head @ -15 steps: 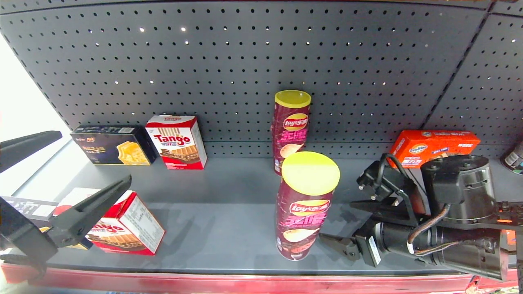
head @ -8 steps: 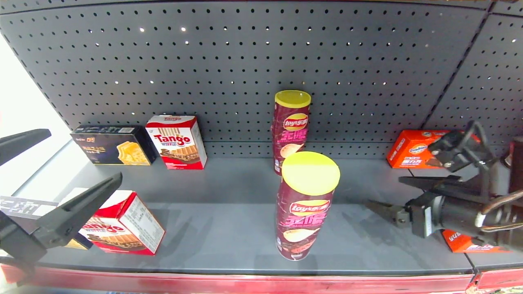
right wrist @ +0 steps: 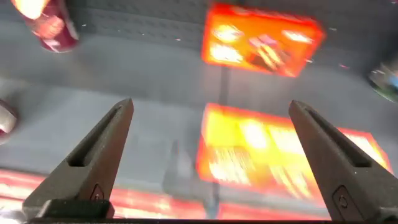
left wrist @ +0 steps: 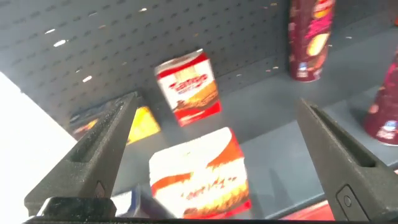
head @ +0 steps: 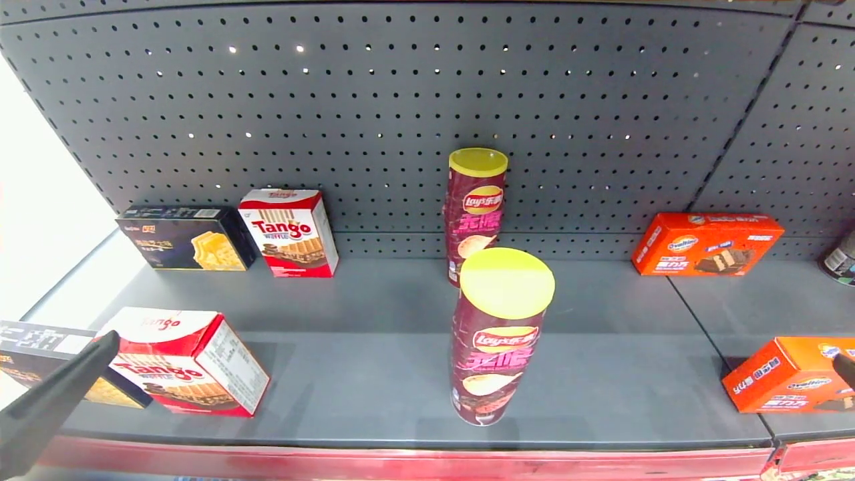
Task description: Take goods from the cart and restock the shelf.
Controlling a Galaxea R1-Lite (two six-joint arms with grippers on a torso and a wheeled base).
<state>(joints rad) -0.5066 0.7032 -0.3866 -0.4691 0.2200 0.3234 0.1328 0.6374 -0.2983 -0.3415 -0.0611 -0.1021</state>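
Note:
Two maroon chip cans with yellow lids stand upright mid-shelf, one at the front (head: pixel 497 334) and one by the back panel (head: pixel 475 207). One finger (head: pixel 57 394) of my left gripper pokes in at the lower left corner, in front of a red wafer box (head: pixel 190 364). In the left wrist view that gripper (left wrist: pixel 214 102) is open and empty, above the same red box (left wrist: pixel 199 177). My right gripper (right wrist: pixel 210 104) is open and empty too, facing an orange box (right wrist: pixel 273 149) at the shelf front. Its fingertip (head: pixel 845 367) just shows at the right edge.
The grey shelf (head: pixel 374 347) has a perforated back panel and a red front lip. A second red wafer box (head: pixel 290 230) and a dark box (head: pixel 187 237) sit at the back left. Another orange box (head: pixel 708 244) lies at the back right. Bare floor flanks the front can.
Both arms have drawn back off the shelf. The right gripper left the front chip can's side and slid out to the right edge. The left gripper drew back toward the lower left corner.

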